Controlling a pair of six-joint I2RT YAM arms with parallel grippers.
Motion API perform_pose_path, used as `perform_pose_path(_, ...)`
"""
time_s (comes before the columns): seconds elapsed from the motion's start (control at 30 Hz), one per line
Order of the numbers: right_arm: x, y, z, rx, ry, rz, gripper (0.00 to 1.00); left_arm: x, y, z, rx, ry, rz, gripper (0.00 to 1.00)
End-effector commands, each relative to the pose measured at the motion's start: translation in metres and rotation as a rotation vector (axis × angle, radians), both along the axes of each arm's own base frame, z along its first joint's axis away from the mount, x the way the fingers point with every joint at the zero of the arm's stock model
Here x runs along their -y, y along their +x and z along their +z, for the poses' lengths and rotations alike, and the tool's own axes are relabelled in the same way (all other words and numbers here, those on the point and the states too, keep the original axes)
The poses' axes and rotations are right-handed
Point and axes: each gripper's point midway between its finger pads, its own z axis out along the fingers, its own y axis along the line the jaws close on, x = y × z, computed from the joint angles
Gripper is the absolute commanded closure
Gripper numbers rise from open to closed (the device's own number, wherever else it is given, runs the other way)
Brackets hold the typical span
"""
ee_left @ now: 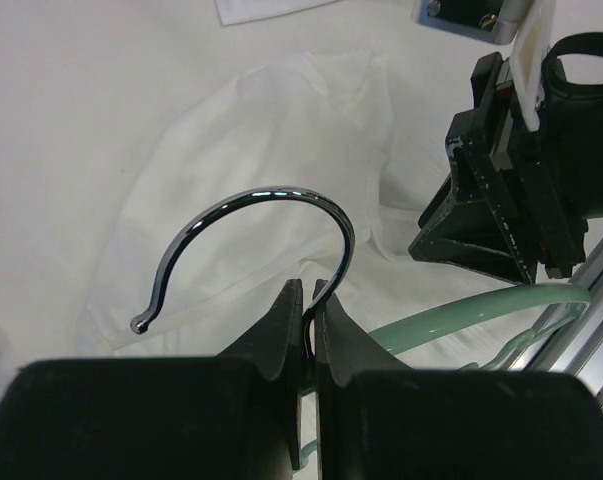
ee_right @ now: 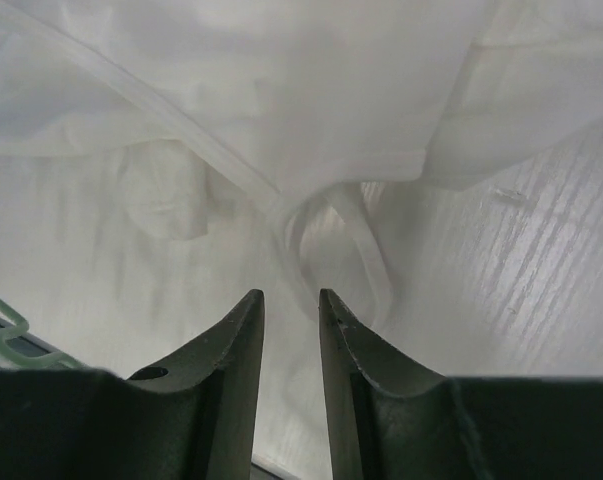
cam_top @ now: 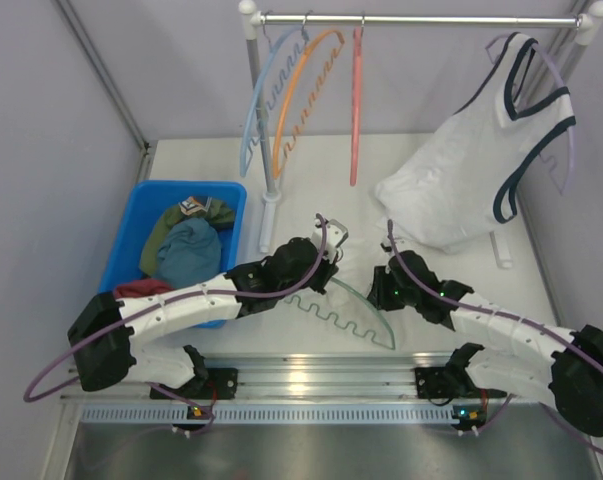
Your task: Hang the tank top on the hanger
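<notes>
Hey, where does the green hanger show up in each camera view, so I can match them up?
Top external: hanger lies just below centre, between left gripper and right gripper.
Left wrist: centre, metal hook pinched in the left gripper's fingers, green arm running right.
Right wrist: only a green sliver at the bottom-left edge.
Shared landmark: the right gripper, also upper right in the left wrist view.

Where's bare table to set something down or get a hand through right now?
Free: the far table strip between the salmon-red hanger and the navy-trimmed top; a small patch at the near right, between the right arm and the table edge. Crowded: the centre, where the left gripper, right gripper, hanger and tank top meet. The blue bin fills the left.
</notes>
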Motion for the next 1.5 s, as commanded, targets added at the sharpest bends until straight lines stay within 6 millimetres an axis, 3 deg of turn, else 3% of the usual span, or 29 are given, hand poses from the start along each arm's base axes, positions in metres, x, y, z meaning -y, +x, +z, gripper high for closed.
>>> perform_pose_path(0.0, -0.009, 0.006, -0.001, 0.024, 0.022, 0.035, 0.71, 0.008, 0.001, 0.028, 0.059, -0.075, -0.023, 1.00)
perform_pose_path(0.27, -0.010, 0.005, -0.007, 0.033, -0.011, 0.073, 0.65, 0.009, 0.001, 0.027, 0.056, -0.073, -0.028, 1.00)
perform_pose_path(0.87, -0.025, 0.000, -0.016, 0.006, -0.065, 0.148, 0.65, 0.009, -0.007, 0.021, 0.044, -0.072, -0.062, 1.00)
perform_pose_path(1.17, -0.021, -0.001, -0.028, -0.032, -0.132, 0.127, 0.64, 0.007, -0.005, 0.020, 0.050, -0.070, -0.055, 1.00)
perform_pose_path(1.23, -0.020, -0.001, -0.030, -0.035, -0.140, 0.118, 0.67, 0.008, -0.006, 0.020, 0.049, -0.071, -0.058, 1.00)
perform_pose_path(1.4, -0.015, -0.003, -0.033, -0.060, -0.161, 0.090, 0.99, 0.010, -0.002, 0.025, 0.064, -0.079, -0.048, 1.00)
perform_pose_path(1.47, -0.015, -0.001, -0.027, -0.053, -0.161, 0.080, 1.00, 0.011, 0.001, 0.028, 0.071, -0.080, -0.035, 1.00)
